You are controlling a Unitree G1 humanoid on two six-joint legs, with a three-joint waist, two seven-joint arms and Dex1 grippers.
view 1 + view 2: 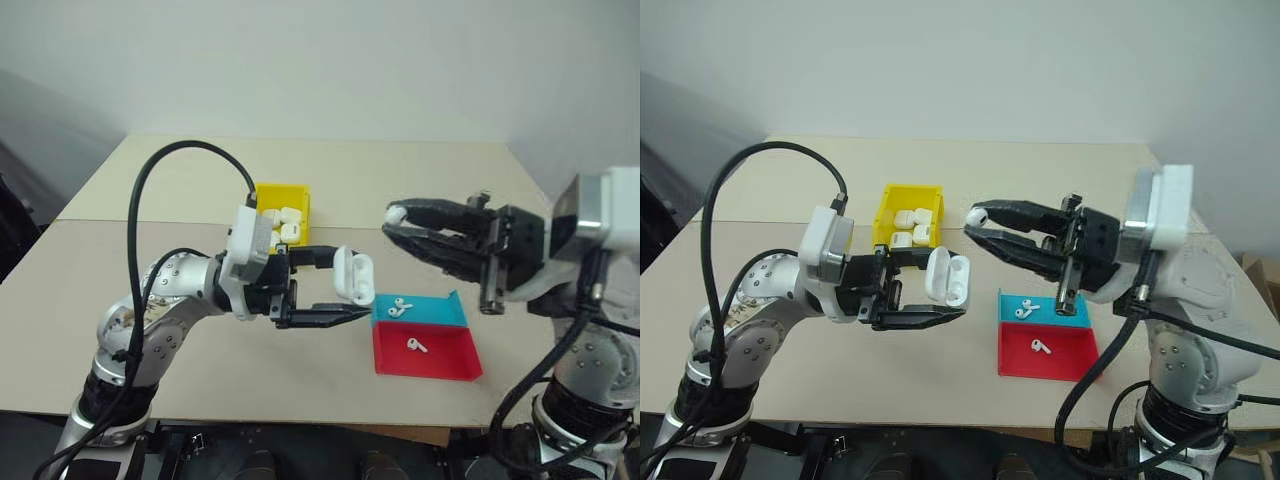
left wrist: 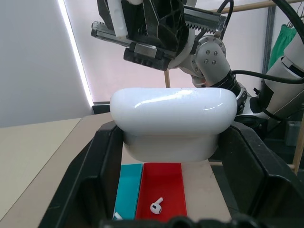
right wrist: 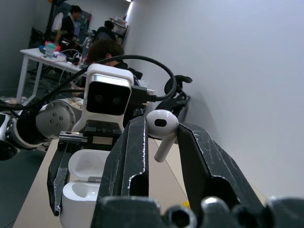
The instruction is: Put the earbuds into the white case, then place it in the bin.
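An earbud (image 3: pixel 161 127) sits pinched between the right gripper (image 1: pixel 980 222)'s jaws, bulb at the tips and stem hanging below, a little above centre in the head views. Just lower left of it, apart from it, the white case (image 1: pixel 947 277) is clamped in the left gripper (image 1: pixel 945 290)'s jaws with its lid swung open; the right wrist view shows its hollows facing up toward the earbud.

Further out, two more earbuds (image 1: pixel 402 306) lie in the shallow blue tray (image 1: pixel 440 313) and another earbud (image 1: pixel 416 346) in the red tray (image 1: pixel 445 360), lower right of centre on the bench (image 1: pixel 400 170). The yellow bin (image 1: pixel 268 192) stands above and behind the left gripper, already holding several white cases.

The step in hand looks like seating the earbud: case held ready, earbud lifted and aimed toward it, not yet in. The next move likely calls for bringing the stem down in line with one hollow, a fine fit, with the case kept steady and the pinch loosened only once the stem is in. A skewed stem could jam on the rim or slip out. Shutting the lid and placing the case in the bin remain
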